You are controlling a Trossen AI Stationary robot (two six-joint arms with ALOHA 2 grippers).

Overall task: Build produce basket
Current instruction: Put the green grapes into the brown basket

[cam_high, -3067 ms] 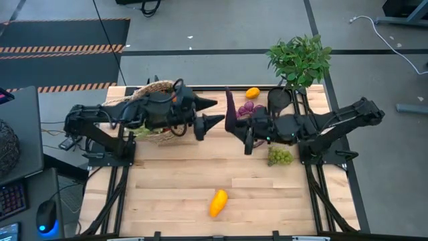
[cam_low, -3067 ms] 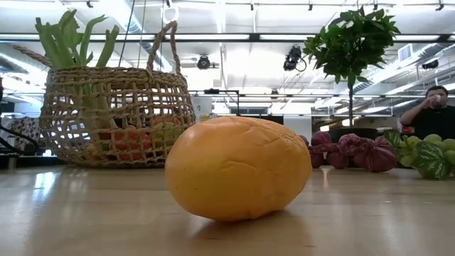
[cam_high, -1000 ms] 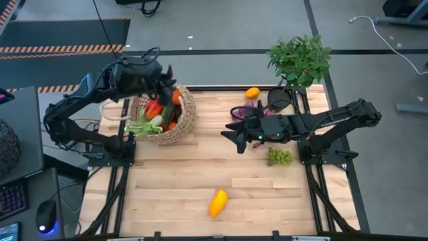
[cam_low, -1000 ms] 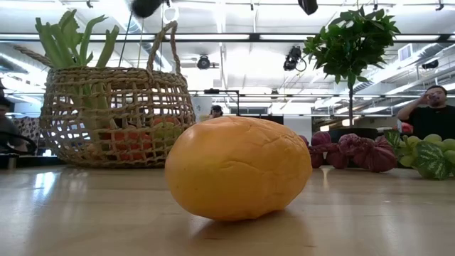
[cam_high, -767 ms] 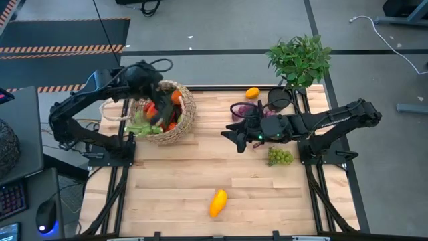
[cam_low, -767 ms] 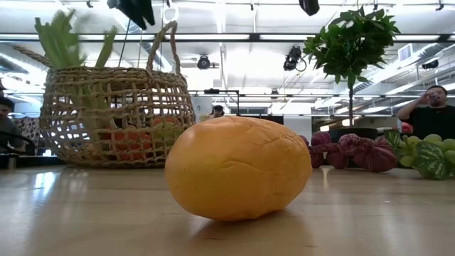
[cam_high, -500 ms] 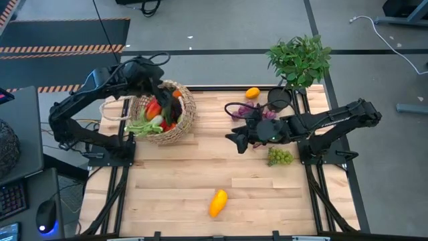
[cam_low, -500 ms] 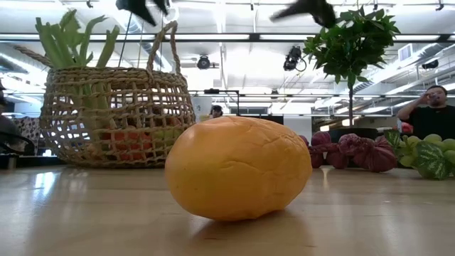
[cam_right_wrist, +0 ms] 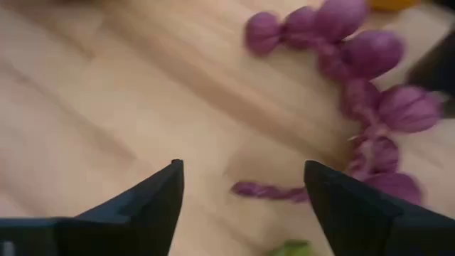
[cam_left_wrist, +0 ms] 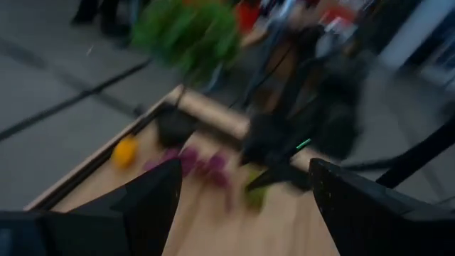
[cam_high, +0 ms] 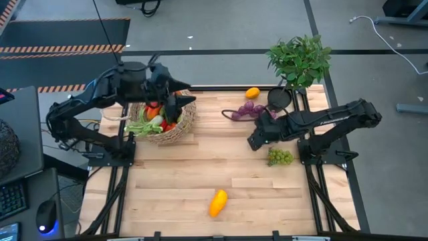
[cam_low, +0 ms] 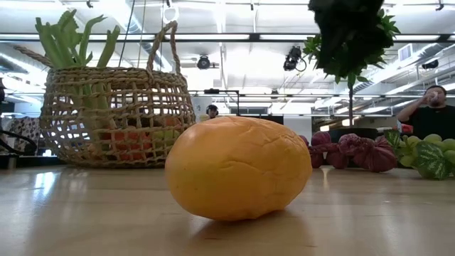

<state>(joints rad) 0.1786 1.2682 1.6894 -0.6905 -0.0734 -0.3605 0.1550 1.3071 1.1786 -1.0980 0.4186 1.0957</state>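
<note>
The tan wicker basket (cam_high: pixel 164 120) stands at the far left of the table with leek, red and orange produce in it; it also shows in the low view (cam_low: pixel 117 114). My left gripper (cam_high: pixel 184 92) is open and empty above the basket's far right rim, pointing toward the table's right. My right gripper (cam_high: pixel 254 142) is open and empty above bare table, just near of the purple grapes (cam_high: pixel 251 109), which lie on the table and show in the right wrist view (cam_right_wrist: pixel 355 64). Green grapes (cam_high: pixel 281 156), a small orange fruit (cam_high: pixel 252 93) and a yellow-orange fruit (cam_high: pixel 218 202) also lie on the table.
A leafy potted plant (cam_high: pixel 299 60) and a small black pot (cam_high: pixel 279 99) stand at the far right corner. The yellow-orange fruit fills the low view's middle (cam_low: pixel 238 167). A person (cam_low: pixel 434 107) is in the room beyond. Bare wood lies at the table's middle.
My left gripper has moved from just right of the basket to above its far right rim. My right gripper has drawn back toward the table's right, away from the middle, and the purple grapes now show uncovered.
</note>
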